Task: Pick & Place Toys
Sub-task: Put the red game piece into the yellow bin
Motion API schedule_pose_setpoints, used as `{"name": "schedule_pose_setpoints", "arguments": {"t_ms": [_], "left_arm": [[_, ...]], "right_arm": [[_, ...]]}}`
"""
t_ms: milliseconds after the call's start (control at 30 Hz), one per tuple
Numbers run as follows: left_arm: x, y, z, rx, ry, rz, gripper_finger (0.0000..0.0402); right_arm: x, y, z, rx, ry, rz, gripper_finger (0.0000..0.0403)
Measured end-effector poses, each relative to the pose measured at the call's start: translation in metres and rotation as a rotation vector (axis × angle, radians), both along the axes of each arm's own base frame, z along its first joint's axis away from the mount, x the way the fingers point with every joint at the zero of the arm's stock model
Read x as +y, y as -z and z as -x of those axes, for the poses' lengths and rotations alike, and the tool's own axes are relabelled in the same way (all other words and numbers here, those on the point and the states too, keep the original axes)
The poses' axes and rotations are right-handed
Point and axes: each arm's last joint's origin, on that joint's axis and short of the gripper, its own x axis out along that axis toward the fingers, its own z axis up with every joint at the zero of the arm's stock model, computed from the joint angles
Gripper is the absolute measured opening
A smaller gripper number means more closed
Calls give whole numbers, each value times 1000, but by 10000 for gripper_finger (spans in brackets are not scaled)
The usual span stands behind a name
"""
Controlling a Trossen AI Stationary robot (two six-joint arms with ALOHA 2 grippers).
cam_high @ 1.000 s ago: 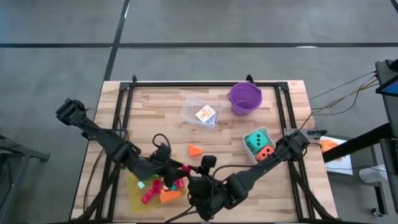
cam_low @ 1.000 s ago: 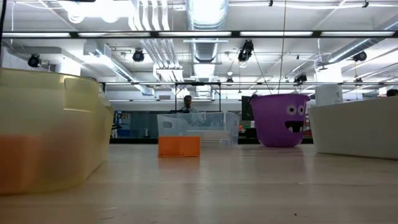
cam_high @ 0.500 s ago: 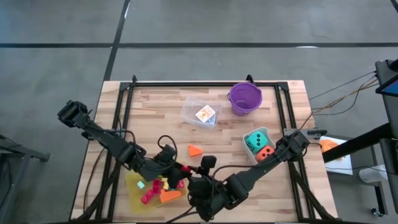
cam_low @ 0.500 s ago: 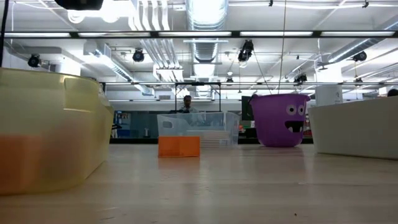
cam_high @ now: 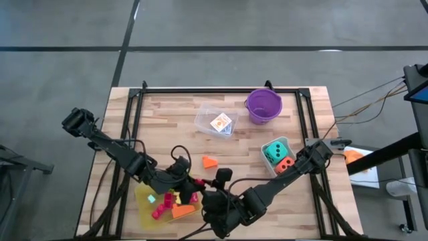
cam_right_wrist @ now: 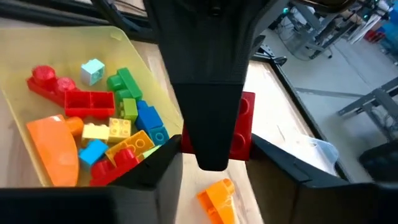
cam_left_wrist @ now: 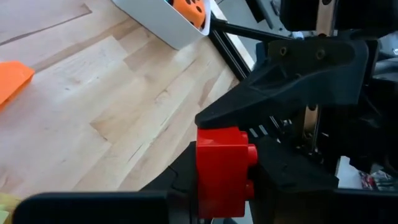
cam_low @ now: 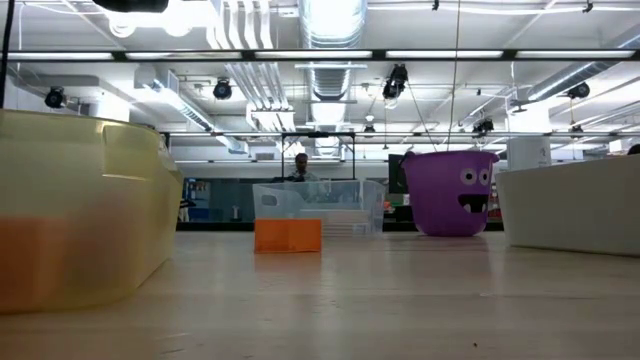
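My overhead camera looks straight down on the whole table (cam_high: 200,114). My low camera sits at tabletop level, facing the purple bucket (cam_low: 450,192) and the room behind it. Both wrist cameras sit close over one red brick (cam_left_wrist: 224,168), near the yellow tray (cam_right_wrist: 140,56).

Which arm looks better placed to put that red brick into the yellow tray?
Left, probably. The red brick sits between the left gripper fingers, and that arm reaches in beside the yellow tray. The right gripper comes across from the table's other side.

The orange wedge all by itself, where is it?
The orange wedge lies alone on the table's middle in the high view, between the yellow tray and the clear tub.
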Motion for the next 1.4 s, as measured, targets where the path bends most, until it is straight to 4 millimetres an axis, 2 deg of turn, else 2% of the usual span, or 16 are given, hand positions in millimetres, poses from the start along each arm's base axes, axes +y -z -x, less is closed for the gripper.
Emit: {"name": "schedule_pose_setpoints", "arguments": {"t_ms": [267,400,533,833,1067,1200,1400], "left_arm": [[-1,1,1,20,43,-16,79],[0,6,4,85,76,-28,79],[1,16,14,227,137,-60,79],[-3,37,55,622,129,-93,79],[-21,42,78,743,121,-32,79],[-34,52,84,834,104,15,79],[-33,72,81,965,47,-41,79]], "right_arm": [[0,-1,-1,-21,12,-25,268],[1,1,0,-20,14,-37,304],[6,9,4,-19,25,-61,329],[11,48,13,76,35,-162,350],[6,76,18,146,73,-230,351],[4,89,22,174,90,-220,351],[2,97,24,213,86,-235,351]]}}
